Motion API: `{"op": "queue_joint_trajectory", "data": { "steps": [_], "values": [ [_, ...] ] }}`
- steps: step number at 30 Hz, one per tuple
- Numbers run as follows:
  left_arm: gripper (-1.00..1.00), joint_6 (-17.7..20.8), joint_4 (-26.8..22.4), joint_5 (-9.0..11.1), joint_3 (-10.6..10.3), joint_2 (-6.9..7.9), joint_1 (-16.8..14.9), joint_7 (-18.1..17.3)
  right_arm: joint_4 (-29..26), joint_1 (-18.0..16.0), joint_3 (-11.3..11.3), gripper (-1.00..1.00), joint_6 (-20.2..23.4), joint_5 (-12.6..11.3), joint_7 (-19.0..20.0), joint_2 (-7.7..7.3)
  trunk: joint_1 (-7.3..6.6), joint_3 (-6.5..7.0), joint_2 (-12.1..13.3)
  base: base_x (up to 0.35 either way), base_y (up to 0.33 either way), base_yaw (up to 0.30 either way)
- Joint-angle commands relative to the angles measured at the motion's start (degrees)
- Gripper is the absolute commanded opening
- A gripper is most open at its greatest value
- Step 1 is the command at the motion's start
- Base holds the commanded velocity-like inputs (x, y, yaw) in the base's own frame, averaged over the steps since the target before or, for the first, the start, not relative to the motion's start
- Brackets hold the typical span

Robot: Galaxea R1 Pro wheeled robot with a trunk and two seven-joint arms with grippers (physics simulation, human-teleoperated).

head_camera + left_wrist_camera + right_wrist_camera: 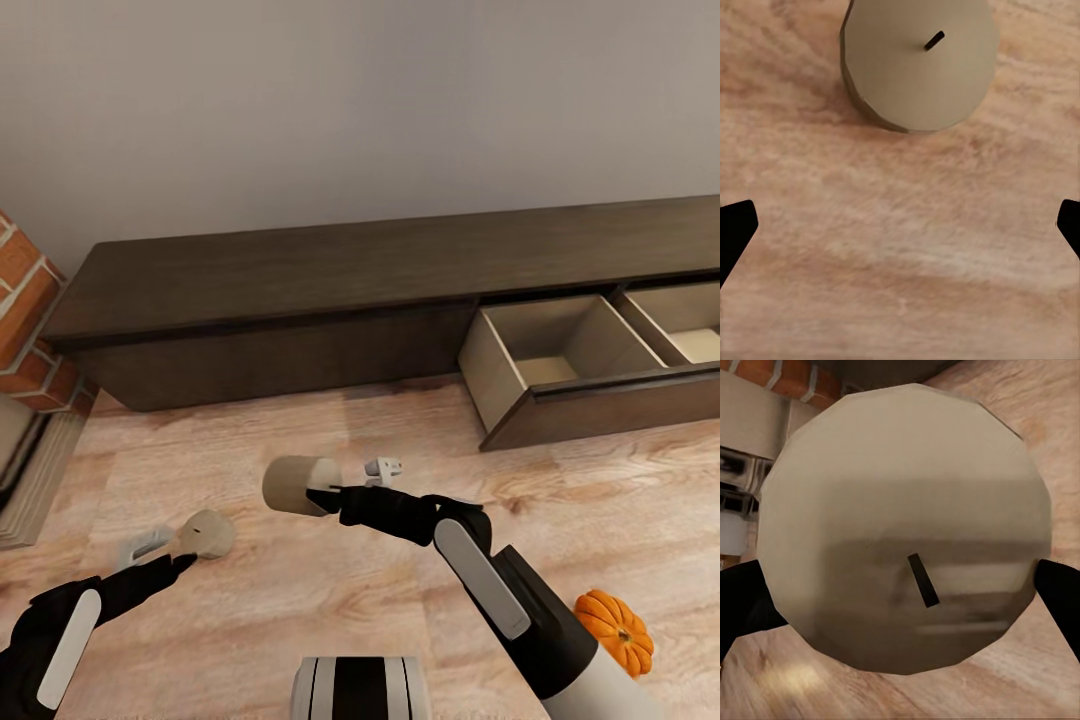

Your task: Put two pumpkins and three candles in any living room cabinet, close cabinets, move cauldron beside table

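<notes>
My right gripper (pixel 320 494) is shut on a pale beige candle (pixel 296 484), held above the wood floor with its wick end (pixel 922 580) facing the wrist. A second candle (pixel 207 532) rests on the floor just ahead of my left gripper (pixel 168 556), which is open; in the left wrist view this candle (pixel 916 67) lies beyond the spread fingertips, not between them. An orange pumpkin (pixel 614 629) sits on the floor by my right forearm. The long dark brown cabinet (pixel 300 270) runs along the wall, with two drawers pulled out at its right end.
The nearer open drawer (pixel 520 385) and the one beside it (pixel 690 335) show pale beige insides and jut onto the floor. A brick fireplace corner (pixel 25 310) stands at the far left. My base (pixel 360 690) shows at the bottom edge.
</notes>
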Motion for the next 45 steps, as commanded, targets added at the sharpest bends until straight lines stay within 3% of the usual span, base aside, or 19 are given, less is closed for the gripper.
{"op": "queue_joint_trajectory", "data": {
  "steps": [1,12,45],
  "values": [
    [1.0,0.0,0.0,0.0,0.0,0.0,0.0,0.0,0.0,0.0,0.0,-1.0,0.0,-0.1,0.0,0.01,0.02,-0.23,0.0,0.0,0.0,0.0],
    [1.0,-0.2,0.0,0.0,0.0,0.0,0.0,0.0,0.7,0.0,0.1,-1.0,-0.1,0.0,-0.1,0.56,0.31,-2.66,-0.2,0.0,0.0,0.0],
    [1.0,-0.3,0.1,0.0,-0.3,0.0,0.0,-0.5,1.1,0.0,0.1,-1.0,-0.2,0.0,-0.3,1.11,0.31,-2.66,-0.2,0.121,0.021,0.0]
  ]
}}
